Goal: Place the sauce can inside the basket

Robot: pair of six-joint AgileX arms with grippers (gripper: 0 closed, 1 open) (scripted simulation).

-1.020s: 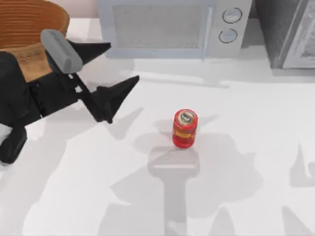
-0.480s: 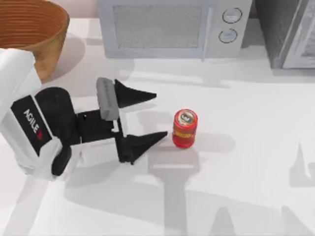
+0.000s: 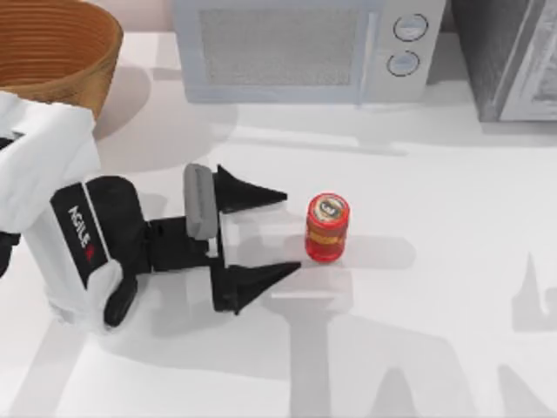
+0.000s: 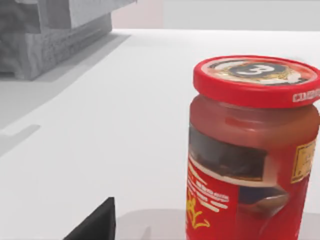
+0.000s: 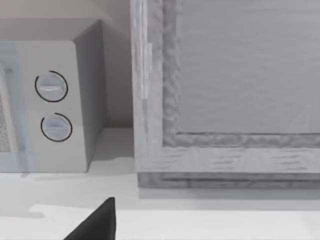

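Note:
The sauce can (image 3: 327,228) stands upright on the white table near the middle, red with a yellow label band and a round printed top. My left gripper (image 3: 292,232) lies low just to its left, open. Its two black fingers point at the can, with the tips a short way from its side and not touching. In the left wrist view the sauce can (image 4: 250,150) looms close, with one black fingertip (image 4: 97,225) beside it. The wicker basket (image 3: 52,43) sits at the table's far left corner. One dark fingertip (image 5: 100,222) of my right gripper shows in the right wrist view.
A grey microwave (image 3: 296,48) stands along the back edge behind the can, also seen as the microwave (image 5: 55,100) with two round knobs. A grey cabinet (image 3: 513,57) fills the back right corner. The left arm's white body (image 3: 52,218) lies in front of the basket.
My left arm swung down from beside the basket and turned its open gripper toward the can. In the last half second it slid a little farther right. The can has not moved.

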